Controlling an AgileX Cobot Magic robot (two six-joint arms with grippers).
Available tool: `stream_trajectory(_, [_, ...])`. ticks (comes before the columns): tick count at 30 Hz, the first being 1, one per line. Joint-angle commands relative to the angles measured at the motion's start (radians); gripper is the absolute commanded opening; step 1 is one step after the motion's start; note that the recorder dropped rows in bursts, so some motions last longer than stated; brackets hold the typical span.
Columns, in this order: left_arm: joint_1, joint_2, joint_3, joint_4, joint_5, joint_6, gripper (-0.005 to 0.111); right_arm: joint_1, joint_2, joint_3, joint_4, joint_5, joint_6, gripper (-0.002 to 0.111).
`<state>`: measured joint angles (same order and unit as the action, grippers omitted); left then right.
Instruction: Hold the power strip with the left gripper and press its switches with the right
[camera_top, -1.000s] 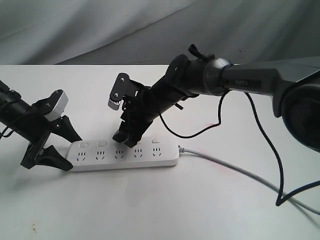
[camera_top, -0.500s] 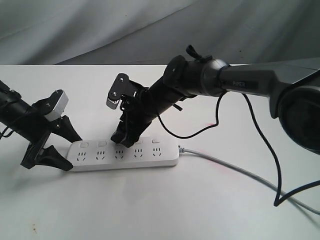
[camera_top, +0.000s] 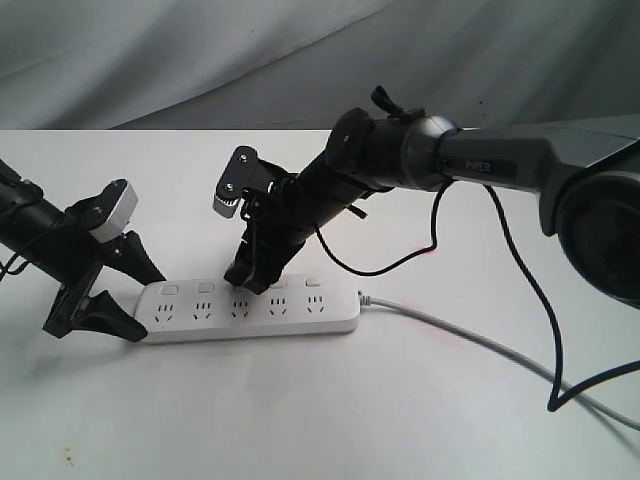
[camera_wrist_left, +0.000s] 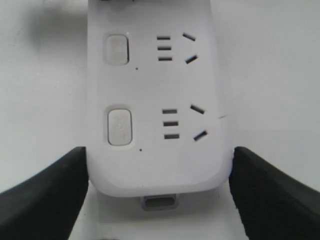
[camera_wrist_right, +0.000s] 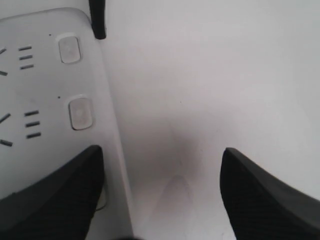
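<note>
The long, flat white plastic power strip (camera_top: 250, 308) is lying lengthwise on the white worktop (camera_top: 300, 420), with its cordless end sitting between the fingers of the left tool (camera_top: 148, 306). The black pointed fingers (camera_wrist_left: 45, 195) of that tool are spread to the strip's width and lying against its two long sides, gripping it. Bare worktop is extending in front of the strip and behind it. On the right, the grey cord (camera_top: 450, 335) is crossing the open surface. The right tool (camera_top: 252, 280), black with dark fingers, is angling down onto the middle of the row of small square white switches (camera_top: 205, 288). Its jaws are standing wide apart and holding nothing. One finger (camera_wrist_right: 55, 195) is lying over the strip's switch edge, and the other is hanging over bare worktop. Contact with a switch cannot be told.
</note>
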<state>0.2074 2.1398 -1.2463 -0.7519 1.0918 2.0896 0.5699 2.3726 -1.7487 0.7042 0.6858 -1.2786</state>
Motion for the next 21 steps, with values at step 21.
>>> stream_trajectory(21, [-0.003, -0.004, -0.005, 0.001, 0.008, 0.004, 0.037, 0.0, 0.04, 0.025, -0.147, 0.059, -0.039, 0.062])
